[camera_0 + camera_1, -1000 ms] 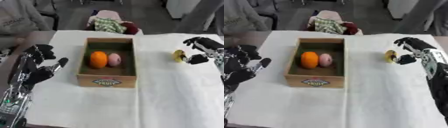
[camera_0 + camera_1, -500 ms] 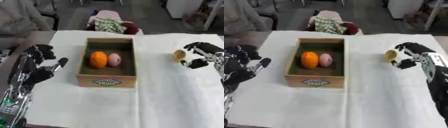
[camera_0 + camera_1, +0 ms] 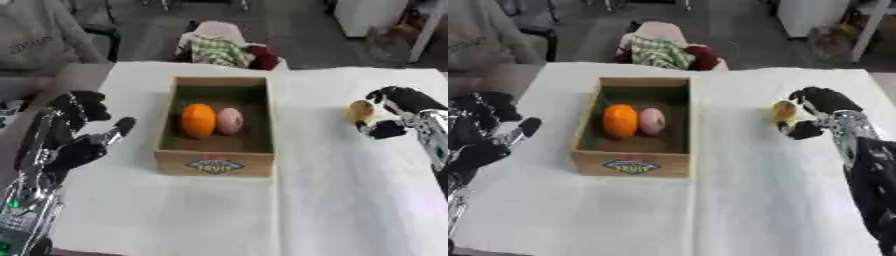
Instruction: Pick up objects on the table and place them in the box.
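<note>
A wooden box (image 3: 215, 162) stands in the middle of the white-covered table, with an orange (image 3: 199, 120) and a pink rounded object (image 3: 229, 120) side by side in it. Right of the box lies a small yellow object (image 3: 783, 111). My right hand (image 3: 822, 100) is at its right side. The fingers curl over its top and the thumb (image 3: 804, 130) sits just below it. My left hand (image 3: 74, 137) stays open at the left, fingers up, well apart from the box.
A bundle of checked and red cloth (image 3: 224, 49) lies past the table's far edge. A person in grey sits at the far left. White tablecloth (image 3: 289, 210) stretches in front of the box.
My right hand has come down, still open, at the yellow object, which has stayed about where it was. The left hand has not moved.
</note>
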Action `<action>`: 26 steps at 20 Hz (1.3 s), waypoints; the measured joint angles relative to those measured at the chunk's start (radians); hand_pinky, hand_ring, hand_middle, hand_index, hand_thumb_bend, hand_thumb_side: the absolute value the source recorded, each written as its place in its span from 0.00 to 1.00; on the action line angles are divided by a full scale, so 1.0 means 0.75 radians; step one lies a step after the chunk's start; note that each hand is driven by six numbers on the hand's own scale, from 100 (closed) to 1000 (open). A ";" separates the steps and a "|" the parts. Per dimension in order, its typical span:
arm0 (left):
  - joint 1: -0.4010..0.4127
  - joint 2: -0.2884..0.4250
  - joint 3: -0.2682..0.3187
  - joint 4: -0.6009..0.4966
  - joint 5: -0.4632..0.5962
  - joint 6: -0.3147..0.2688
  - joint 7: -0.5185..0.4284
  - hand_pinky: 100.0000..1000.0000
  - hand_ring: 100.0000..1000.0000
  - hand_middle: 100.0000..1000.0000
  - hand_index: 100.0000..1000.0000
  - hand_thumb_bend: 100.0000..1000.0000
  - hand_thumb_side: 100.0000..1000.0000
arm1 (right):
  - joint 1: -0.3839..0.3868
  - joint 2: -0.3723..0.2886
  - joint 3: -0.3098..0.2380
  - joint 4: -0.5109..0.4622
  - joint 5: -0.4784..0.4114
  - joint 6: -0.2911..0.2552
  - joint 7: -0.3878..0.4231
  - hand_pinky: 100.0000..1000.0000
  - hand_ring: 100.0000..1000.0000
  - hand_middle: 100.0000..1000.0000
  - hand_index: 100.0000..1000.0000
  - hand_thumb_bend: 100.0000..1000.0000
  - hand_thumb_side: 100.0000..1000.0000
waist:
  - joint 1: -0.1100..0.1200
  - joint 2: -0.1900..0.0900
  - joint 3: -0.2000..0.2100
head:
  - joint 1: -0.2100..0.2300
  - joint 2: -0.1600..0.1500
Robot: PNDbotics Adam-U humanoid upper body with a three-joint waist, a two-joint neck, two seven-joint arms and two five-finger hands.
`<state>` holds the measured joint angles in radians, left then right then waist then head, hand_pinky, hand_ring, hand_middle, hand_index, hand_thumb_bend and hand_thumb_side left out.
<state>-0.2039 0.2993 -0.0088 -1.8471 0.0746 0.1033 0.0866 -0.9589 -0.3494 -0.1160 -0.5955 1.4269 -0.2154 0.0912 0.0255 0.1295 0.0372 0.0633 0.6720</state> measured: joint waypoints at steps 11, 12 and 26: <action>0.000 0.000 0.000 0.000 0.000 0.000 0.000 0.66 0.49 0.43 0.59 0.62 0.02 | 0.007 0.017 0.008 0.011 0.081 0.065 -0.130 0.56 0.57 0.52 0.59 0.04 0.34 | 0.000 0.001 0.005 | -0.005 -0.006; 0.000 0.000 0.000 0.000 0.000 0.000 0.000 0.66 0.49 0.43 0.59 0.62 0.02 | 0.010 0.018 0.009 0.011 0.088 0.068 -0.144 0.55 0.56 0.48 0.53 0.00 0.32 | 0.000 0.001 0.005 | -0.005 -0.006; 0.000 0.000 0.000 0.000 0.000 0.000 0.000 0.66 0.49 0.43 0.59 0.61 0.02 | -0.010 0.029 0.044 -0.112 0.004 -0.001 -0.364 0.51 0.50 0.40 0.34 0.00 0.12 | -0.001 0.002 0.003 | -0.005 -0.007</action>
<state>-0.2041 0.2993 -0.0088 -1.8472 0.0746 0.1033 0.0866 -0.9667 -0.3280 -0.0827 -0.6798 1.4301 -0.2160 -0.1821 0.0246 0.1308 0.0393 0.0598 0.6671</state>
